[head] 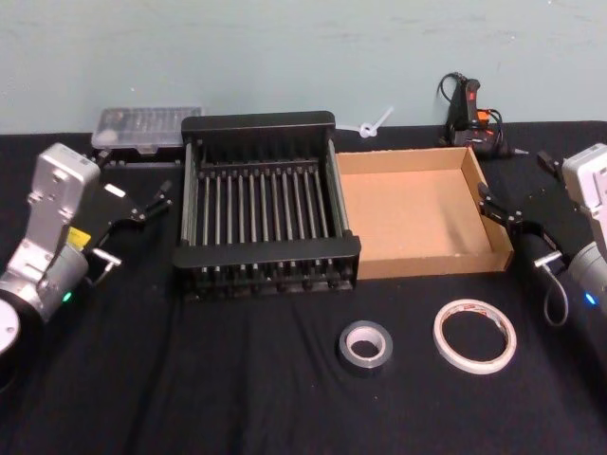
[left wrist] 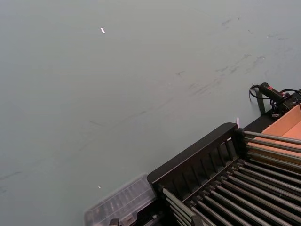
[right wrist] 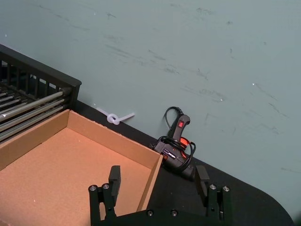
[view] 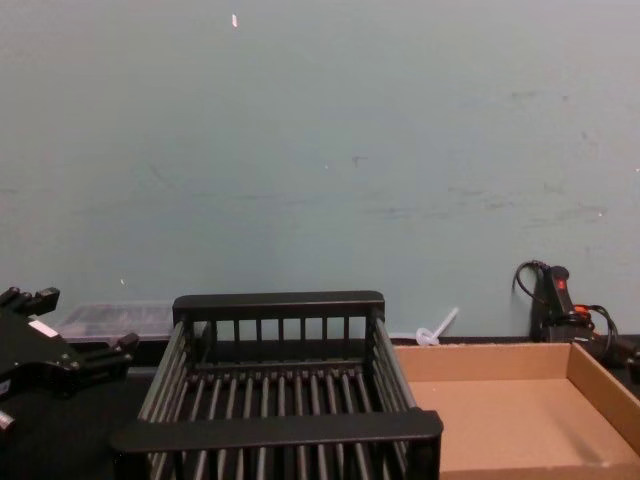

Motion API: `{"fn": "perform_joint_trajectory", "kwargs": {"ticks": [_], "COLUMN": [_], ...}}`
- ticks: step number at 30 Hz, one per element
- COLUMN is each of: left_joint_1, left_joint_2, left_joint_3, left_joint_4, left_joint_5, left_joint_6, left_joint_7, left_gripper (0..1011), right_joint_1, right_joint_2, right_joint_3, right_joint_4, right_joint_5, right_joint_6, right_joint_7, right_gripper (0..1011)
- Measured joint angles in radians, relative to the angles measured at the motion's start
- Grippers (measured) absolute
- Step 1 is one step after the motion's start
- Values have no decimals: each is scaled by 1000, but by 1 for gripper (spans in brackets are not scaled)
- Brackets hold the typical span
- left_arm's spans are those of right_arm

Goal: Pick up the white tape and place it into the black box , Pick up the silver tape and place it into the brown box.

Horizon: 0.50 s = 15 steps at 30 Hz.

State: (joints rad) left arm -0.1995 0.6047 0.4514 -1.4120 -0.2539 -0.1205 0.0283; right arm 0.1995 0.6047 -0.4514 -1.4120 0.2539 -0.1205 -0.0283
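The white tape [head: 474,336] lies flat on the black cloth at the front right. To its left lies the smaller silver tape [head: 366,346]. Behind them the black box [head: 258,121] and the brown box [head: 417,213] stand side by side, both with nothing inside. My left gripper [head: 133,230] hovers open to the left of the black box [view: 280,305], and it also shows low at the left edge as the left gripper [view: 75,325]. At the brown box's right wall, my right gripper [head: 522,232] is open and holds nothing. The right gripper [right wrist: 158,178] hangs over the corner of the brown box [right wrist: 61,165].
A clear plastic case [head: 147,128] sits at the back left against the wall. At the back right lies a black and orange hand tool [head: 472,118], with a white cable tie [head: 375,123] behind the boxes. Open cloth stretches along the front left.
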Motion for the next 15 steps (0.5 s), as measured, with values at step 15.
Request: {"fn": "perform_joint_trajectory", "kwargs": {"ticks": [15], "left_joint_1": [0], "left_joint_2": [0], "left_joint_3": [0], "left_joint_4": [0], "left_joint_5": [0], "left_joint_6": [0], "left_joint_7": [0], "left_gripper": [1001], "right_joint_1": [-1], "right_joint_2": [-3], "right_joint_3": [5], "right_joint_4": [0], "right_joint_5": [-1], "right_joint_6": [2], "right_joint_7": [8], "right_gripper": [1000]}}
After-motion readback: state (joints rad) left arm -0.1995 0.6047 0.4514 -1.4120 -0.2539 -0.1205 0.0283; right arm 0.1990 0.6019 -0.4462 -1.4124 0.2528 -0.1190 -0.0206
